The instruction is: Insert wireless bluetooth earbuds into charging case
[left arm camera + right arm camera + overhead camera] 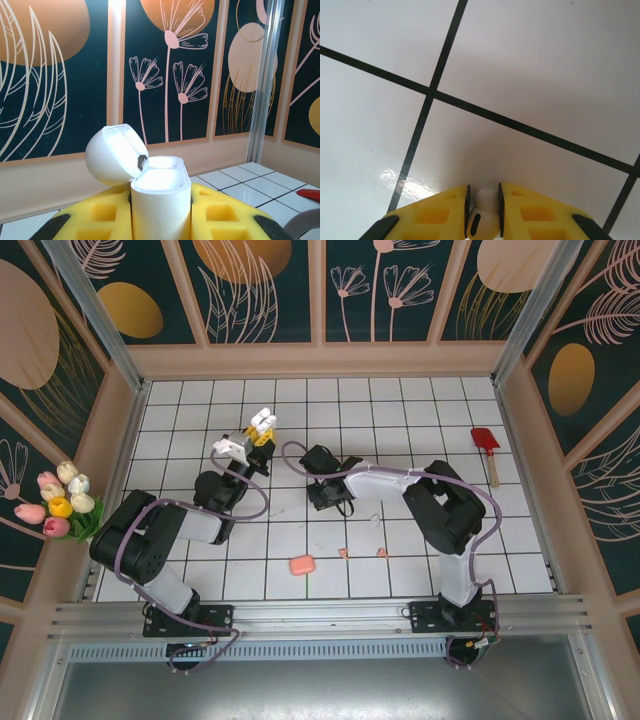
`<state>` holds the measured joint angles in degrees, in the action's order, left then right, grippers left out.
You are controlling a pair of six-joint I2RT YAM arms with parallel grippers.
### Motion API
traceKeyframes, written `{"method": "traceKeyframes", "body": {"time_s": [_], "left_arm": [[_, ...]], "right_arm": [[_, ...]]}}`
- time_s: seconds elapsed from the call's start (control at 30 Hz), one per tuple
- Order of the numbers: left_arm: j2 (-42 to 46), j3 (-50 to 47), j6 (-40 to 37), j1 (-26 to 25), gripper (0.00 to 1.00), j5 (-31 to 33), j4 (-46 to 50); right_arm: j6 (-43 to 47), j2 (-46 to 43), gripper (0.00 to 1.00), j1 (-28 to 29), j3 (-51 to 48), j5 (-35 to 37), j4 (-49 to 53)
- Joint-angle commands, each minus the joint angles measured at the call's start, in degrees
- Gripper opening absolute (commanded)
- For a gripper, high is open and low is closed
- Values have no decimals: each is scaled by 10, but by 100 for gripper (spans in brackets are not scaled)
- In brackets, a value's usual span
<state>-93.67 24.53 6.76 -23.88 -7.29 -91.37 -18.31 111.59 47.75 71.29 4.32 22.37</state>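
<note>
My left gripper (161, 207) is shut on an upright white charging case (161, 192), whose lid (114, 156) is hinged open to the left. From above, this case (262, 424) is held up over the far-middle tiles. My right gripper (484, 202) is shut on a white earbud (484, 220), tip pointing away, just above the tiled floor. In the top view the right gripper (328, 498) points down at mid-table. Two salmon-pink earbuds (343, 553) (381, 552) lie on the near tiles. The shut salmon-pink case (301, 565) lies to their left.
A red spatula (487, 446) lies at the far right of the white tiled floor (400, 410). A bunch of tulips (62, 502) sits on the left wall's ledge. Patterned walls enclose the table on three sides.
</note>
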Motion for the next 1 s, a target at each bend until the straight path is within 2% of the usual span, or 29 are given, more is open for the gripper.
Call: {"method": "traceKeyframes", "body": {"time_s": [0.0,0.13,0.53,0.83,0.97], "left_arm": [[4,4,9,2,0,-10,-101],[4,4,9,2,0,-10,-100],[5,4,10,2,0,-13,-97],[-1,8,16,3,0,-14,-102],[-3,10,17,2,0,-15,-102]], "right_arm": [[-21,-16,21,-10,-10,-20,24],[-70,-20,21,-20,-12,-29,26],[-315,-80,21,-37,-94,-44,-49],[-416,-85,22,-21,-101,-27,-53],[-422,-79,30,-20,-89,-28,-42]]}}
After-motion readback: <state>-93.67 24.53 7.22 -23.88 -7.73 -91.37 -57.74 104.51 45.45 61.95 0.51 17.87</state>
